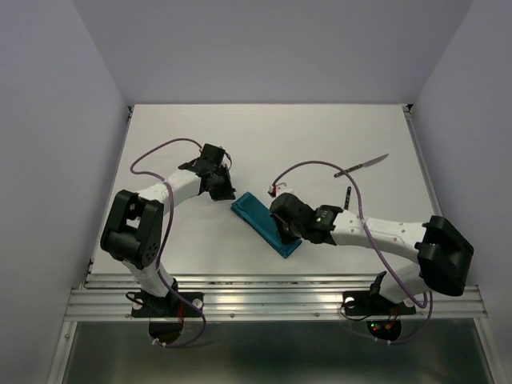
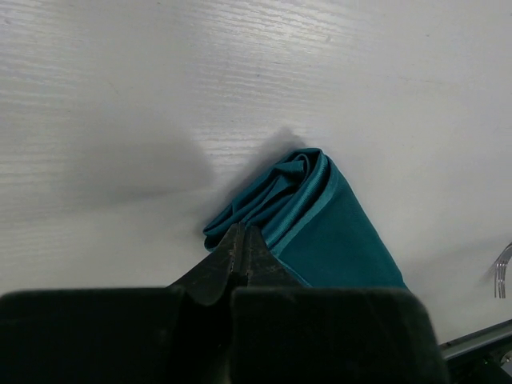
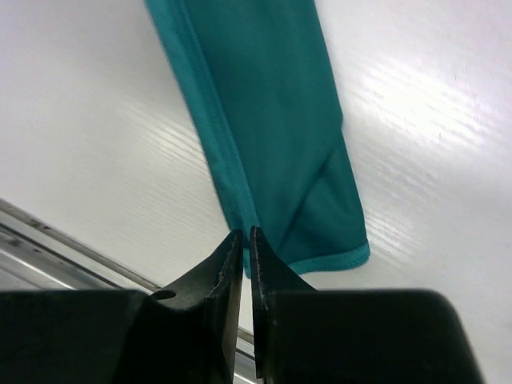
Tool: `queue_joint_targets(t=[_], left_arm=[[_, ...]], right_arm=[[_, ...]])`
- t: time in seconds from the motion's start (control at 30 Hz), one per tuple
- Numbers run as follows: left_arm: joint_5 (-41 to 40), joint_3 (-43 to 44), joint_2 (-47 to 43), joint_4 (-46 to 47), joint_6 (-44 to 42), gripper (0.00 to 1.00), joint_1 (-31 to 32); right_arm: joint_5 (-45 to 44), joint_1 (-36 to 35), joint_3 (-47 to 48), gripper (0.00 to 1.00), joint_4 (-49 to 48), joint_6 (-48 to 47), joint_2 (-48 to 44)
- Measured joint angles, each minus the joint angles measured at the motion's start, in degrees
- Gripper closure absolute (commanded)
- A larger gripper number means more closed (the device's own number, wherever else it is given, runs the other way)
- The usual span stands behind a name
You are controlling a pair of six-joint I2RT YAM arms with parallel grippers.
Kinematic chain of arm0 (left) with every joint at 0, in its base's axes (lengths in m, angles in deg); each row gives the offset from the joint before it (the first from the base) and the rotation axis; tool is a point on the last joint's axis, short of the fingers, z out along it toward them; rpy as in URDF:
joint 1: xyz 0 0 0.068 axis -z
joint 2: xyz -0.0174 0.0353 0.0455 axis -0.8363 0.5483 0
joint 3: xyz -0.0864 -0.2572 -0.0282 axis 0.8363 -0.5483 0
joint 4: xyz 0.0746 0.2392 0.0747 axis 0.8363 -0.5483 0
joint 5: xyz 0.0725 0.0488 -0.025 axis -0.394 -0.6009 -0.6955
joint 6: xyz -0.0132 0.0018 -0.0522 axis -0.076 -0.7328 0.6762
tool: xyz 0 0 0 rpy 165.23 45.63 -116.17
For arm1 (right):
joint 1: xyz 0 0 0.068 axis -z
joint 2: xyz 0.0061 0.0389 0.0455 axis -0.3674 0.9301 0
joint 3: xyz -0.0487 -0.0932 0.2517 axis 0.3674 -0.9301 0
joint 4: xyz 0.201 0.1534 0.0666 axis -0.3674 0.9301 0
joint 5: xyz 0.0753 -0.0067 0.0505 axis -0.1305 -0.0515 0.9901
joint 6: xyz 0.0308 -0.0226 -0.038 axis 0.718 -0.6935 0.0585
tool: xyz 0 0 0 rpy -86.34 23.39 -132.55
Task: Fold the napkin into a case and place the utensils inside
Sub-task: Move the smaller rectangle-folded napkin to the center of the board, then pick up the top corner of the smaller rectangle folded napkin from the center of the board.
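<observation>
The teal napkin is folded into a narrow case that lies slantwise mid-table. Its far end shows layered folds; its near end is flat with a hemmed edge. My left gripper is shut, its tips together at the folded end's edge, with no cloth seen between them. My right gripper hovers at the case's near corner, its jaws a thin slit apart with nothing between them. The knife and the small fork lie on the table to the right, apart from the case.
The white table has grey walls on three sides. A metal rail runs along the near edge, just beyond the case's near corner. Purple cables loop over both arms.
</observation>
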Motion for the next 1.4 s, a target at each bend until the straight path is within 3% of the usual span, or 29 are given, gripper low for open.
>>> queue_joint_targets(t=[0.2,0.43,0.73,0.97,1.4], left_arm=[[-2.45,0.57,-4.85,-3.48,-0.44,1.0,-0.79],[-2.51,0.68,-7.63,-4.7,-1.38,1.0,-6.97],[-1.68,-2.45,-9.68,-4.96,-1.44,1.0,-11.39],[-0.46,-3.15,-9.68,-4.83,-1.44,1.0,-11.67],[0.37,-3.98,-9.68,-4.57,-1.44,1.0,-11.67]], right_arm=[[1.4,0.0,8.79,0.67,0.09,-3.91,1.62],[0.61,-0.07,20.76,0.53,-1.05,-9.29,13.7],[-2.78,-0.07,30.8,0.51,-1.46,-14.43,27.69],[-4.87,-0.07,32.92,0.46,-1.95,-14.95,30.27],[-8.96,-0.07,37.0,0.46,-4.22,-13.66,36.41]])
